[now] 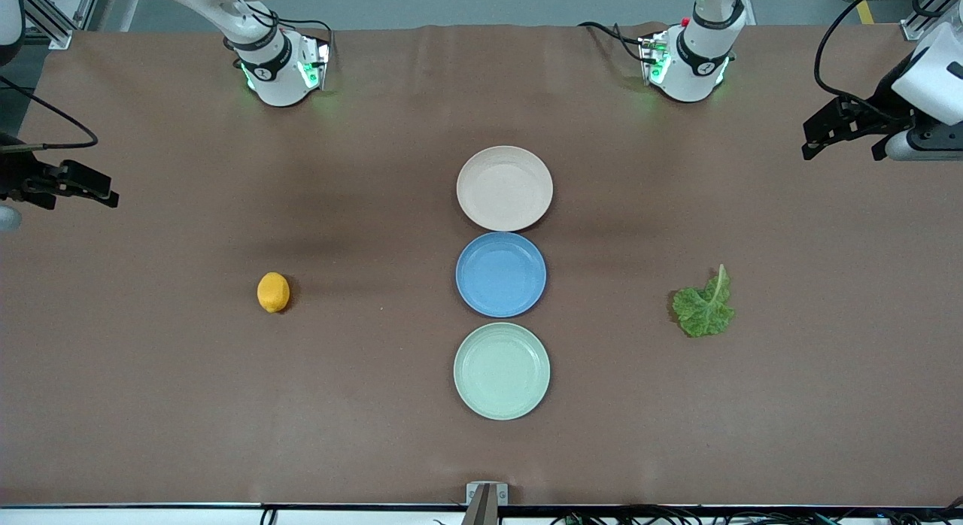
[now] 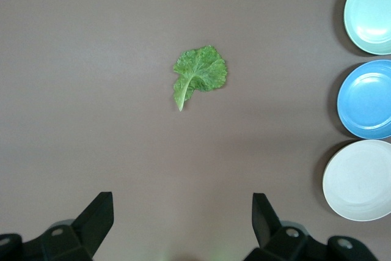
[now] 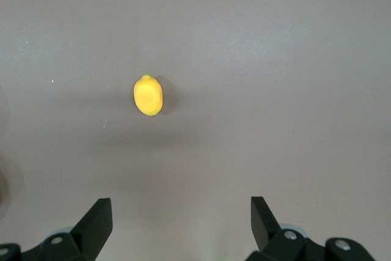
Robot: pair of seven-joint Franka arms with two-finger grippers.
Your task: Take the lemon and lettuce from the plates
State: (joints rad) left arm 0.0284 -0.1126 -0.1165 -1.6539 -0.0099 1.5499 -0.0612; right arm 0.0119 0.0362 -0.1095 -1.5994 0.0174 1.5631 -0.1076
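The lemon [image 1: 273,292] lies on the bare brown table toward the right arm's end, not on a plate; it also shows in the right wrist view [image 3: 148,96]. The lettuce [image 1: 703,307] lies on the bare table toward the left arm's end, also seen in the left wrist view [image 2: 198,74]. The beige-pink plate [image 1: 504,188] and the mint green plate [image 1: 502,371] are both empty. My left gripper [image 1: 843,150] is open and empty, high over the left arm's end of the table [image 2: 181,212]. My right gripper [image 1: 83,198] is open and empty, high over the right arm's end [image 3: 181,215].
A blue plate [image 1: 501,274], empty, sits between the two task plates in a row down the table's middle. The row also shows at the edge of the left wrist view: mint [image 2: 372,10], blue [image 2: 369,99], beige-pink [image 2: 360,178].
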